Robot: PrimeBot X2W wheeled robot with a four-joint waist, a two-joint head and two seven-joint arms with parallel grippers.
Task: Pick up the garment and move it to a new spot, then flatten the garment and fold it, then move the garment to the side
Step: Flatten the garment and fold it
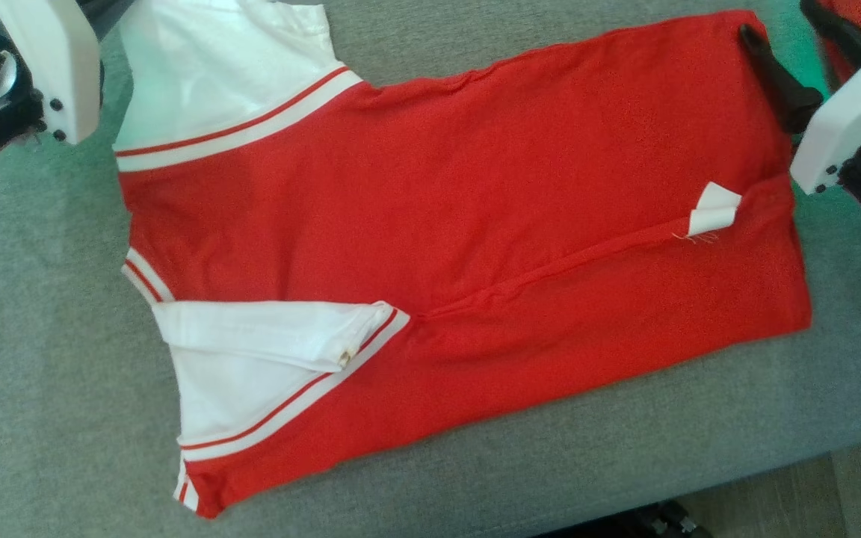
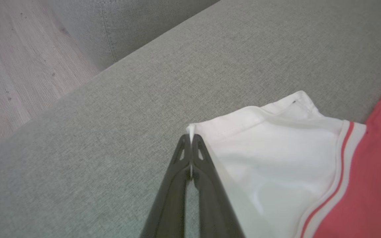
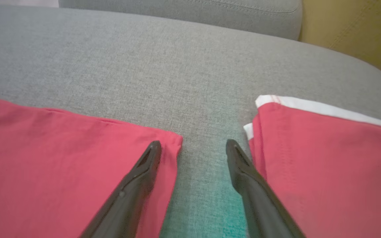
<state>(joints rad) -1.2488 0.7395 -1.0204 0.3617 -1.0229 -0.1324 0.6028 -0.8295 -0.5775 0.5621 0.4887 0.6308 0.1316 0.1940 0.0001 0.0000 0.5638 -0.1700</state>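
Across the grey sofa cushion the red garment lay flat; left fingers clenched its white sleeve edge, right fingers stood released, straddling the gap beside another red garment.

Left jaws clamped tight, left wrist up top-left; right jaws gaping wide, right wrist at right edge.
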